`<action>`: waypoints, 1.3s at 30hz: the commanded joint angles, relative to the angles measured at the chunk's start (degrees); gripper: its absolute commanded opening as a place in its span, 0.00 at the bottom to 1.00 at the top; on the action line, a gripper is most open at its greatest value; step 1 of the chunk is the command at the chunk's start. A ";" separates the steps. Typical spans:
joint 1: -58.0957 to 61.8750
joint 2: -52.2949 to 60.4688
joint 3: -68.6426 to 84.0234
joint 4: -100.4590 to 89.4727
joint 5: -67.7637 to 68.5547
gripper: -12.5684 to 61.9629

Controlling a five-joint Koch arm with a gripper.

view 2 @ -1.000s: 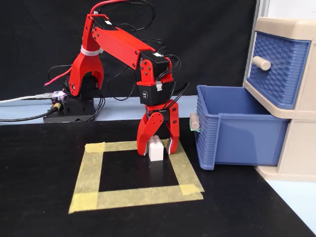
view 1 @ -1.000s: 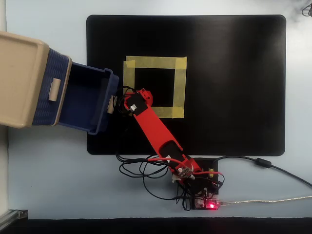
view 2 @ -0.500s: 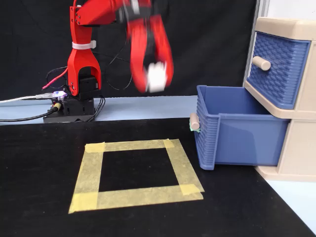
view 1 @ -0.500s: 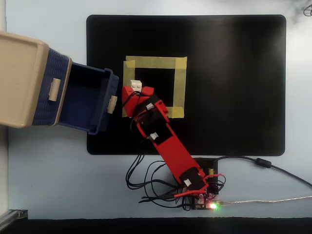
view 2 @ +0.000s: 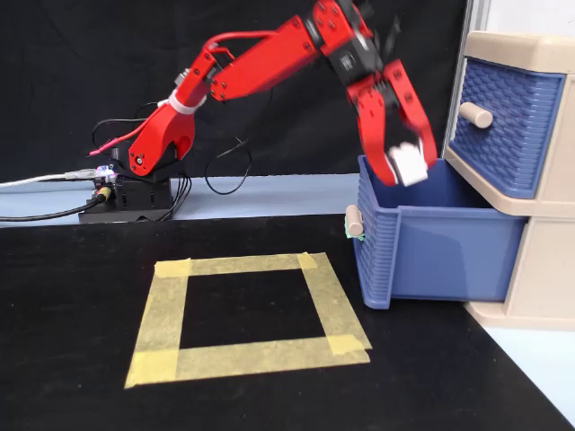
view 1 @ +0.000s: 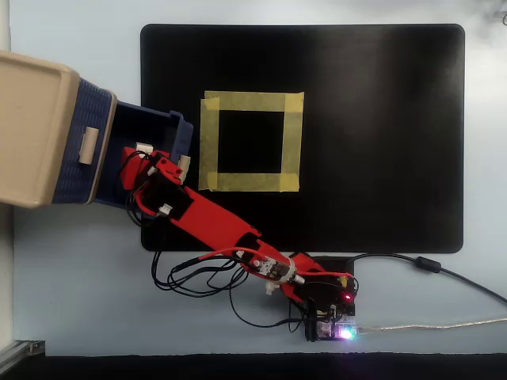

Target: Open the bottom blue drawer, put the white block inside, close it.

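Note:
The bottom blue drawer [view 2: 431, 251] is pulled out of the beige cabinet [view 2: 539, 269], with its small beige handle [view 2: 353, 222] facing the mat. In the overhead view the open drawer [view 1: 154, 117] sticks out to the right of the cabinet [view 1: 32, 127]. My red gripper [view 2: 406, 171] is shut on the white block [view 2: 409, 163] and holds it just above the drawer's open top, near its front. In the overhead view the gripper [view 1: 139, 156] is over the drawer's inside and the block [view 1: 145, 148] shows as a small white bit.
The upper blue drawer [view 2: 503, 126] is closed, its handle just right of the gripper. A yellow tape square [view 1: 250, 101] lies on the black mat [view 1: 380, 142], right of the drawer. The arm's base [view 1: 325, 297] and cables sit at the mat's edge.

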 commanded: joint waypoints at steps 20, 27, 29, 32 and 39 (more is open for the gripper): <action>11.16 8.09 13.10 18.63 12.30 0.62; 2.90 1.67 6.68 5.01 10.02 0.63; -0.09 -0.26 4.39 0.00 6.77 0.63; -0.88 -4.83 1.05 -8.79 3.25 0.63; -3.34 -9.14 -1.49 -16.96 2.90 0.63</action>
